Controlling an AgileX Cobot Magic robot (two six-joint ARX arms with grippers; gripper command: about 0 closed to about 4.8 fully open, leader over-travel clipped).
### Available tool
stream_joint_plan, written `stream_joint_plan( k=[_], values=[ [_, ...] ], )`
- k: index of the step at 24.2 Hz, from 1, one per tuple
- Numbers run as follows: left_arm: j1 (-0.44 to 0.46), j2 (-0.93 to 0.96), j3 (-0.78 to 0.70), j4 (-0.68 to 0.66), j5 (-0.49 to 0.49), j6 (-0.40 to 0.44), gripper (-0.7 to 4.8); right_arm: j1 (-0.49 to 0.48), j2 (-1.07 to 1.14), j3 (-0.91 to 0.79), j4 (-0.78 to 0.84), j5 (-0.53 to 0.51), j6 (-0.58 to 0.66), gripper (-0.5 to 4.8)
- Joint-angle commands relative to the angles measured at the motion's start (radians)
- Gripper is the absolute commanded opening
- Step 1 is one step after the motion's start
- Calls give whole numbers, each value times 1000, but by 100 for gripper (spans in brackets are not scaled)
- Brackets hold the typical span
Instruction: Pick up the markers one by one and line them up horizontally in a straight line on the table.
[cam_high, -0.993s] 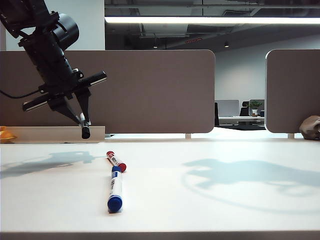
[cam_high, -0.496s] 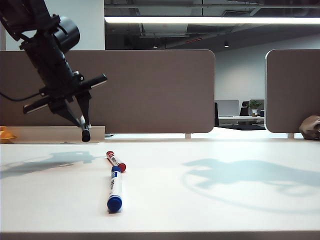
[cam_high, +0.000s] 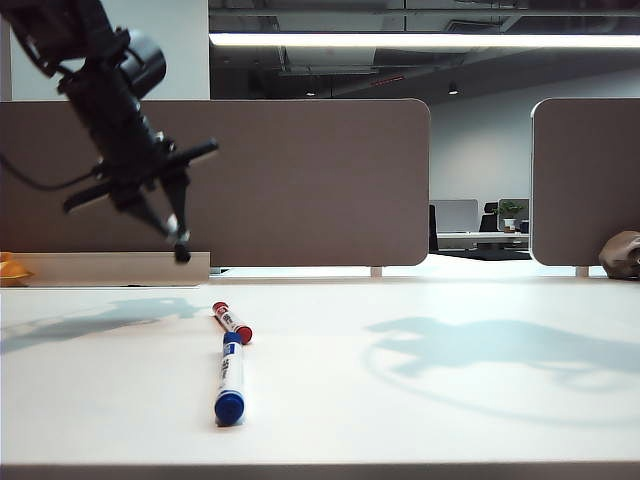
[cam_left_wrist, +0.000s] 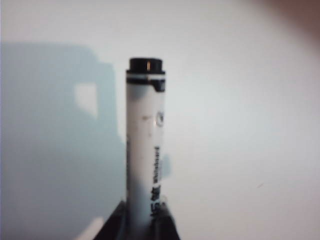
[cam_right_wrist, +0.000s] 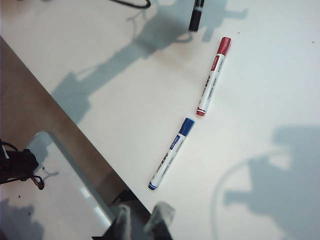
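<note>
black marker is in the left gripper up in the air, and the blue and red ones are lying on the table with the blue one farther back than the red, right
Not quite: the exterior view shows the red marker lying farther back and the blue marker nearer the front edge of the table. The rest holds: the left gripper holds the black marker in the air.

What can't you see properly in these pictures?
- Left end effector, exterior view: small and dark; where it pinches the black marker is hard to see.
- Black marker, left wrist view: blurred, lower end cut off by the edge.
- Right end effector, right wrist view: only blurry fingertips show; absent from the exterior view.
- Red marker and blue marker: print too small.
</note>
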Motion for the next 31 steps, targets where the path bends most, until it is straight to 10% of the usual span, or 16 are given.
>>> stream_joint_plan(
  k=[1, 14, 31],
  values=[
    [-2, 16, 94, 14, -3, -6, 22, 1, -7, 3, 10, -4, 0, 63],
    [0, 119, 228, 369, -2, -6, 22, 0, -7, 3, 10, -3, 0, 63],
    [0, 176, 227, 361, -3, -6, 22, -1, -7, 3, 11, -1, 0, 63]
  ],
)
